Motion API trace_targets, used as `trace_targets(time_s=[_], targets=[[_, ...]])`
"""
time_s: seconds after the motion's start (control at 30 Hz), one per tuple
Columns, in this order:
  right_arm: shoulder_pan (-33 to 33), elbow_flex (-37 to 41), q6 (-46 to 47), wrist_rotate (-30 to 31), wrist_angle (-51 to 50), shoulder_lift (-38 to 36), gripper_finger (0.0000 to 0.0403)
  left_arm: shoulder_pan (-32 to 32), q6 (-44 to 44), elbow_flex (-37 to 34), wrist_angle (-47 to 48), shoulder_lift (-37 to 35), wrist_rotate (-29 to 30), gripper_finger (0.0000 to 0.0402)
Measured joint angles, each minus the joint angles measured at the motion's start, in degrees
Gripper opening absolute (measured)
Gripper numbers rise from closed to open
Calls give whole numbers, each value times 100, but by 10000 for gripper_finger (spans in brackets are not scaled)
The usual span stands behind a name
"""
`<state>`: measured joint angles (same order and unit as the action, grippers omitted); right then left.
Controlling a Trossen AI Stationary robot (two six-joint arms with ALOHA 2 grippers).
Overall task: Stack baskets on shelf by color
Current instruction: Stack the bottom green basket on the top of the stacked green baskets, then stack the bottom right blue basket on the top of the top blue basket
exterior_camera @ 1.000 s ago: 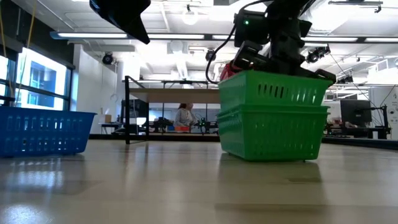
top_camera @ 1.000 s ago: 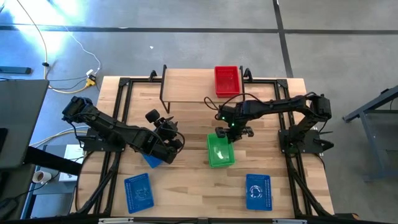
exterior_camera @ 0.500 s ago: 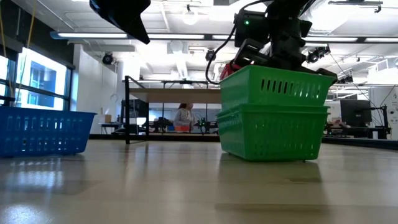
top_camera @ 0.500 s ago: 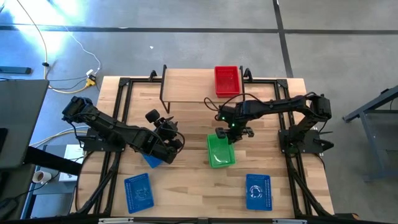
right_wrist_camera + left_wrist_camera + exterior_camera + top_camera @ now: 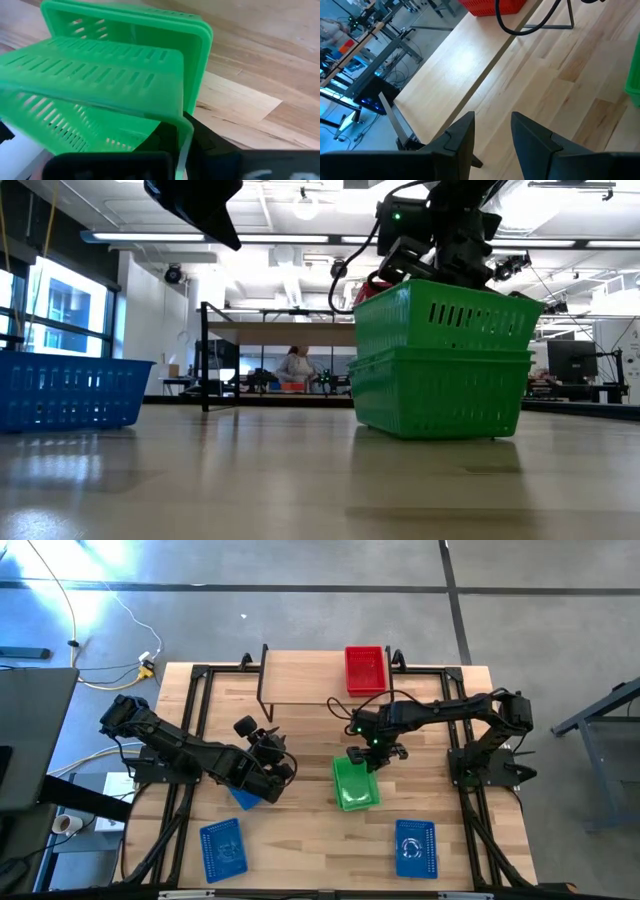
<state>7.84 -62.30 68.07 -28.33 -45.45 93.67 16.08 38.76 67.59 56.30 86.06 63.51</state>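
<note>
The green baskets point(image 5: 440, 365) and blue basket point(image 5: 68, 390) are glossy perforated plastic, the surface point(image 5: 300, 480) is smooth pale wood planking with a slight sheen, and the shelf point(image 5: 300, 680) pairs light wood with thin black metal legs.

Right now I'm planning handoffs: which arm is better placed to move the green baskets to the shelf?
The right. The right gripper already grips the upper green basket by its rim, close to the shelf. The left gripper hangs open and empty beside a blue basket.
</note>
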Motion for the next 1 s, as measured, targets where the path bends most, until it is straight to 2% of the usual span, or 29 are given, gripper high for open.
trace_targets(time_s=[0.1, 0.4, 0.67, 1.0], targets=[[4, 0, -44, -84, -7, 0, 24, 0, 0, 0, 0, 0, 6, 117], [7, 0, -254, -99, -38, 0, 122, 0, 2, 0, 0, 0, -240, 117], [2, -4, -513, -29, -348, -145, 128, 0, 32, 0, -1, 0, -333, 117], [-330, -4, -691, 1066, -734, -947, 128, 2, 115, 0, -8, 2, -502, 117]])
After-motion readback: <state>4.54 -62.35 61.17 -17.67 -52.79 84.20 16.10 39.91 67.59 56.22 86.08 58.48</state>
